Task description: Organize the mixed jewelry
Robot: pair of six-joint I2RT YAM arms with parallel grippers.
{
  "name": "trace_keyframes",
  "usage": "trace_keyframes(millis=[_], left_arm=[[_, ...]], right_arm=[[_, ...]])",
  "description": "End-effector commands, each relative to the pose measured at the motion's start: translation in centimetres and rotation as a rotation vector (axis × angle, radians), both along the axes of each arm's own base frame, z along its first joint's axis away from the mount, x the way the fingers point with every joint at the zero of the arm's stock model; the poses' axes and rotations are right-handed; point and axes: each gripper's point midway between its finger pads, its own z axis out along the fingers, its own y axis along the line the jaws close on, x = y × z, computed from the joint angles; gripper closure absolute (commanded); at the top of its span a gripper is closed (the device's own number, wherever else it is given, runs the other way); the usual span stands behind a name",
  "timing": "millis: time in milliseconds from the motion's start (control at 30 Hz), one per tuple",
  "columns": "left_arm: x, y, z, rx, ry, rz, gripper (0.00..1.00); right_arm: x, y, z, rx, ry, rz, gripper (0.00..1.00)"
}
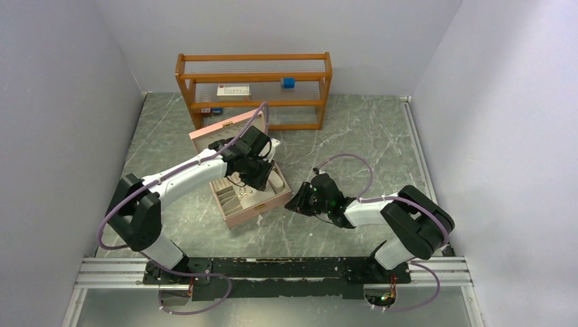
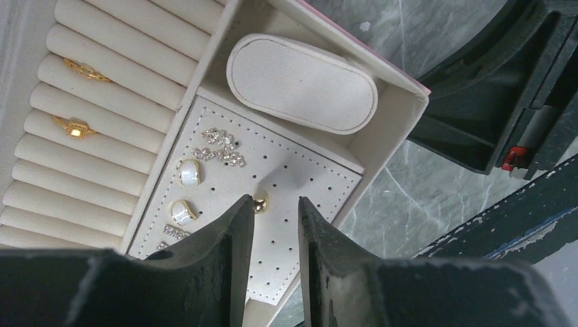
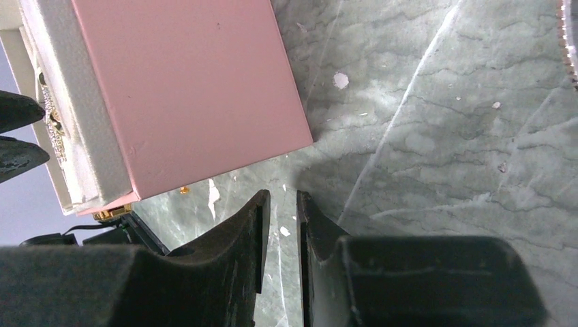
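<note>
Surface (image 1: 382, 136): green marbled, with a wooden shelf rack (image 1: 253, 88) at the far edge.

The jewelry box (image 1: 249, 197), pink outside and cream inside, sits open mid-surface, its lid (image 1: 225, 133) tipped back toward far-left.

Left arm (image 1: 184, 178) reaches in from near-left. Its end effector (image 2: 276, 201) hangs over the box's right half with the fingers slightly parted and nothing between them, so I log it as released.

Right arm (image 1: 382, 208) lies low at near-right. Its end effector (image 3: 279, 197) is just beside the box's pink outer wall (image 3: 191, 88), over bare surface. The fingers are drawn almost together, a thin slit between them, gripping nothing.

Inside the box, from the left wrist view:
- Ring rolls (image 2: 102, 116) on the left carry two gold rings (image 2: 86, 69) in separate grooves.
- An oval cushion (image 2: 302, 83) fills one compartment.
- Next to it is a perforated earring panel (image 2: 300, 184).
- On the panel are crystal pieces (image 2: 221, 146) and two pearl earrings (image 2: 189, 172).
- A small gold ball stud (image 2: 259, 202) sits right at the tip of one finger. I cannot tell whether they touch.
</note>
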Motion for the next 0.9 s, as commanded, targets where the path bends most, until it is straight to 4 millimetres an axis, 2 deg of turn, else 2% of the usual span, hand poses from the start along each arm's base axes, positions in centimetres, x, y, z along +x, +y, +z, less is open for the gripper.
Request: trace_keyframes(millis=[0, 200, 333, 433, 600, 867], left_arm=[[0.1, -1.2, 1.9, -0.071, -0.034, -0.016, 0.63], [1.0, -0.6, 3.3, -0.067, -0.089, 0.041, 0.53], [0.7, -1.0, 3.9, -0.121, -0.100, 0.055, 0.49], [0.3, -1.3, 3.2, -0.144, -0.080, 0.059, 0.56], [-0.3, -1.6, 1.1, -0.133, -0.021, 0.045, 0.67], [0.0, -1.6, -0.1, -0.110, -0.015, 0.051, 0.68]], right_arm=[[-0.2, -0.7, -0.1, -0.031, -0.012, -0.018, 0.75], [0.2, -0.8, 1.7, -0.013, -0.051, -0.033, 0.75], [0.9, -1.4, 3.4, -0.019, -0.101, -0.062, 0.74], [0.8, -1.5, 3.5, -0.017, -0.103, -0.066, 0.74], [0.0, -1.8, 2.6, -0.013, -0.073, -0.065, 0.74], [-0.4, -2.0, 1.8, -0.018, -0.055, -0.062, 0.74]])
